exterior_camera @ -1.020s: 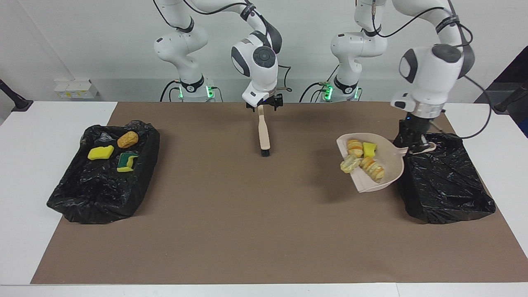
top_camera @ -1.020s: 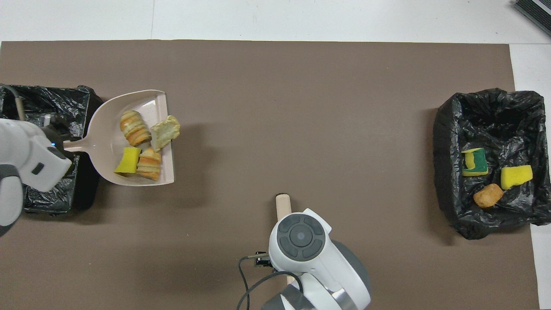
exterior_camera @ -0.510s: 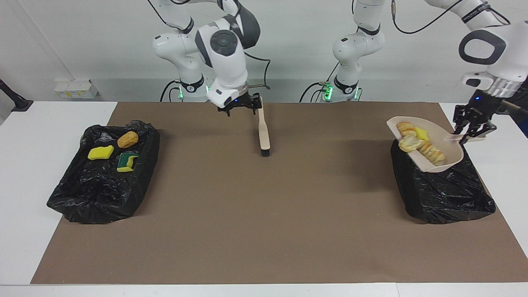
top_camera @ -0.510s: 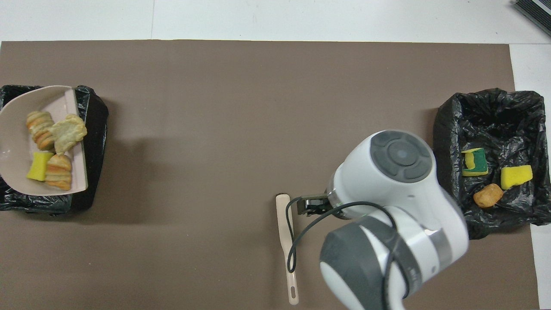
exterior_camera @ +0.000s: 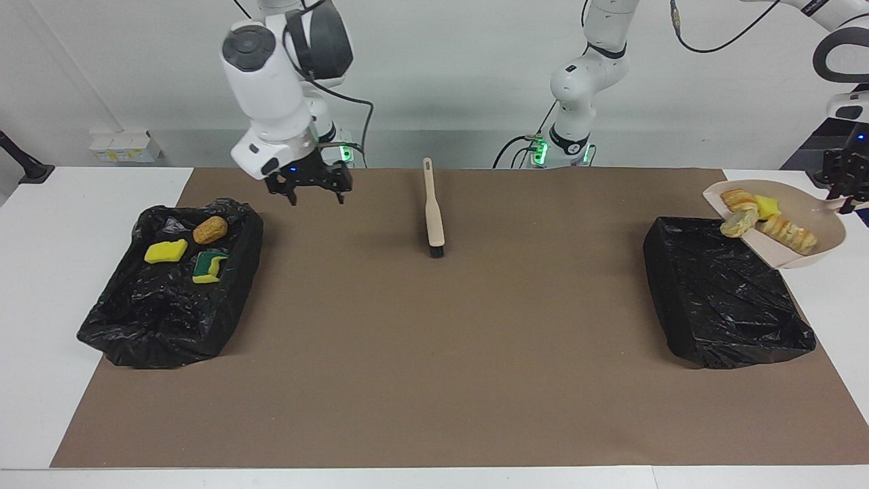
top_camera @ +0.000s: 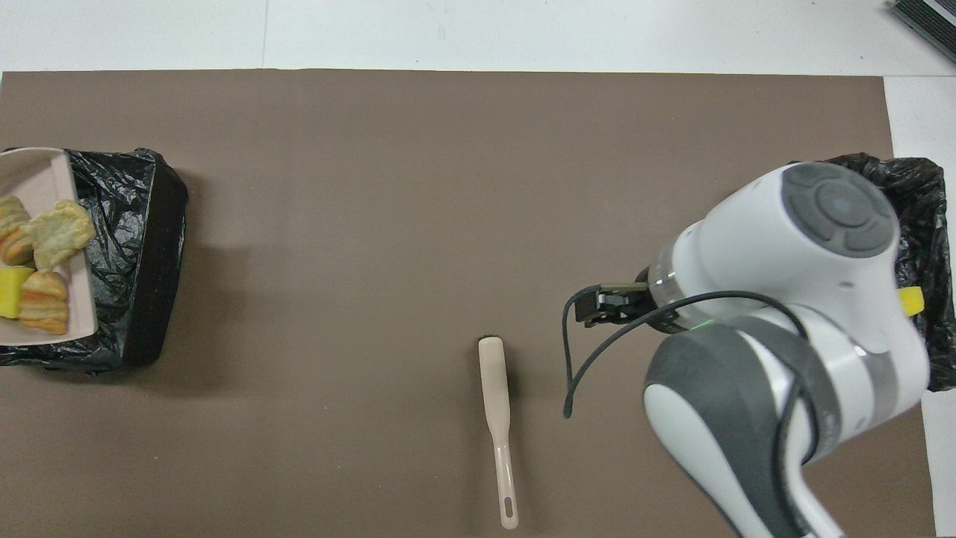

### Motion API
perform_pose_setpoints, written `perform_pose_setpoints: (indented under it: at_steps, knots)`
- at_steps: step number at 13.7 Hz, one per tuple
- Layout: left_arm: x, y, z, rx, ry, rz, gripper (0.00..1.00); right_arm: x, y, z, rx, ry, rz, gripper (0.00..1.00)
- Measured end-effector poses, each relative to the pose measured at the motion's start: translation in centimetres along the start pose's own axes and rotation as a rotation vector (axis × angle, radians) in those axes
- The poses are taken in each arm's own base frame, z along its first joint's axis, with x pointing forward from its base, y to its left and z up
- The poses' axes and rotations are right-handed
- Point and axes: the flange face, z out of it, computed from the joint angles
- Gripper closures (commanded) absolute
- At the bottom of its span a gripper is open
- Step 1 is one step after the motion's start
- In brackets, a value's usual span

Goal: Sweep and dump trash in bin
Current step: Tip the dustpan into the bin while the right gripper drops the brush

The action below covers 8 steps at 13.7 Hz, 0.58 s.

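Facing camera: high, looking across the brown rectangular paper mat (exterior_camera: 434, 380) toward the robot bases. Overhead camera: steeply down from the robots' end. Both cover this mat (top_camera: 373, 187)

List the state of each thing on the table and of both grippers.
Dustpan: lifted, tilted over the lined bin, loaded with four scraps.
Other bin: holds three scraps.
Brush: lying flat, untouched.
Left gripper: shut on the dustpan handle.
Right gripper: open, empty.

Seven trash pieces (exterior_camera: 740, 221), two bins (exterior_camera: 726, 299), one dustpan (exterior_camera: 818, 238), one brush (exterior_camera: 433, 221).
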Motion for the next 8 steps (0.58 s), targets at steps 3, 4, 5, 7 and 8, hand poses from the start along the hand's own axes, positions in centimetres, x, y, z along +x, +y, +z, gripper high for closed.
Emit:
perform_pose_setpoints:
  at_steps: [3, 4, 5, 7, 8]
  knots:
    - [0.0, -0.9, 0.7, -0.031, -0.138, 0.078, 1.00, 0.0, 6.4, -2.8, -0.029, 0.034, -0.060, 0.00]
    - [0.3, -1.3, 0.7, -0.038, -0.185, 0.098, 1.00, -0.1, 8.1, -3.6, -0.027, 0.038, -0.047, 0.00]
    - [1.0, -1.8, 0.7, -0.045, -0.228, 0.118, 1.00, -0.3, 9.3, -4.2, -0.025, 0.039, -0.031, 0.00]
    - [2.9, -2.9, 0.5, -0.060, -0.325, 0.138, 1.00, -0.5, 10.7, -4.9, -0.015, 0.021, -0.008, 0.00]
    - [3.9, -3.4, 0.5, -0.066, -0.384, 0.142, 1.00, -0.5, 11.0, -5.0, -0.008, 0.005, -0.001, 0.00]
